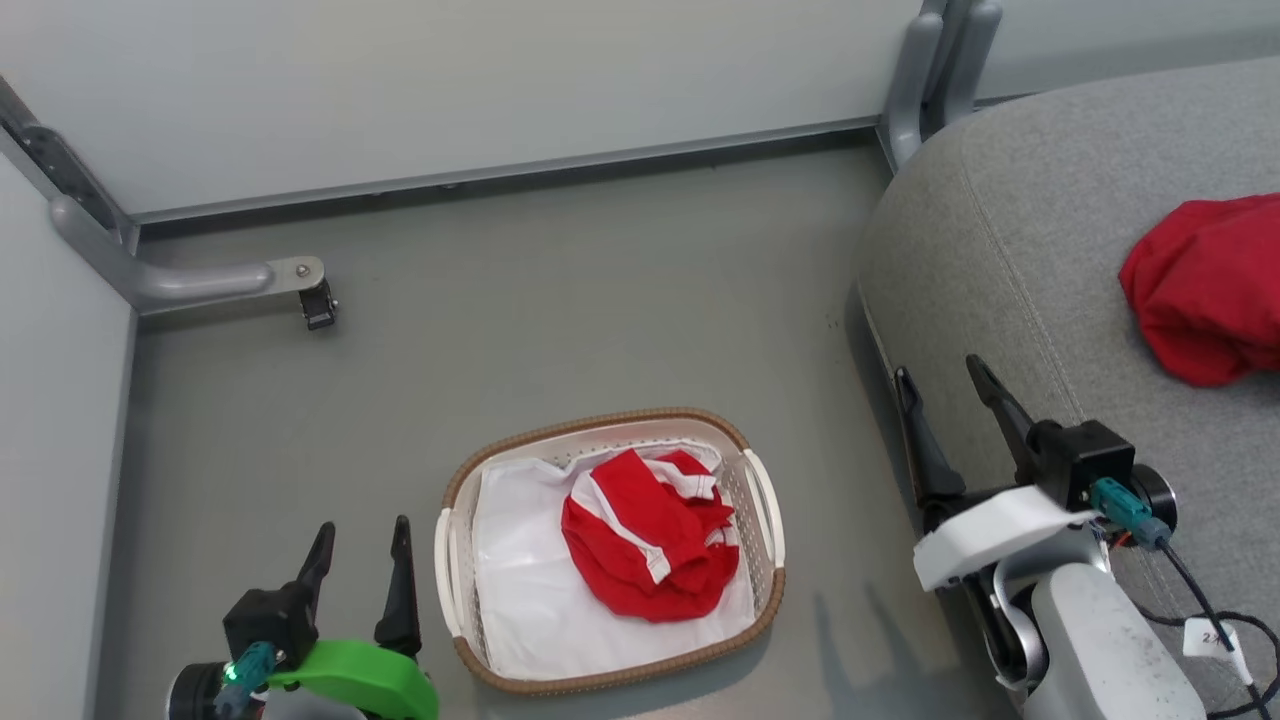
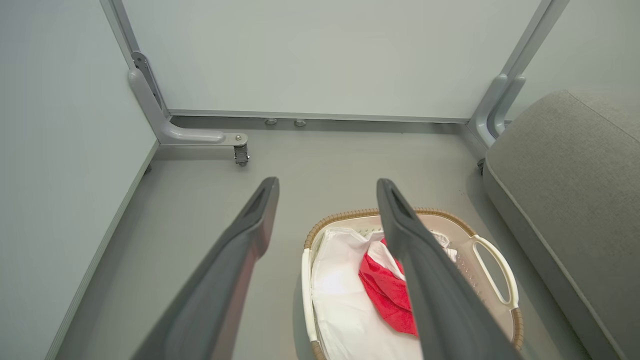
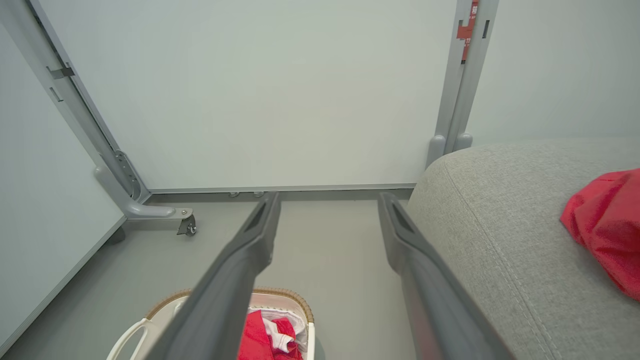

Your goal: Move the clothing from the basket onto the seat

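The left claw (image 1: 363, 528) stands with its two dark fingers (image 1: 400, 590) spread apart and nothing between them. Behind it sits a green wrist housing (image 1: 350, 680). The right claw (image 1: 940, 372) is likewise parted and empty. Behind it, a white housing (image 1: 985, 530) caps a pale forearm (image 1: 1100, 640).

A smooth grey floor (image 1: 600, 280) runs to pale panel walls. A grey metal foot (image 1: 200, 280) with a small black castor (image 1: 318, 305) braces the corner where the back panel (image 1: 450, 80) meets the side panel (image 1: 50, 450). Well to the right of that foot stands a paired grey post (image 1: 935, 80), with the rounded grey seat (image 1: 1000, 250) just beside it.
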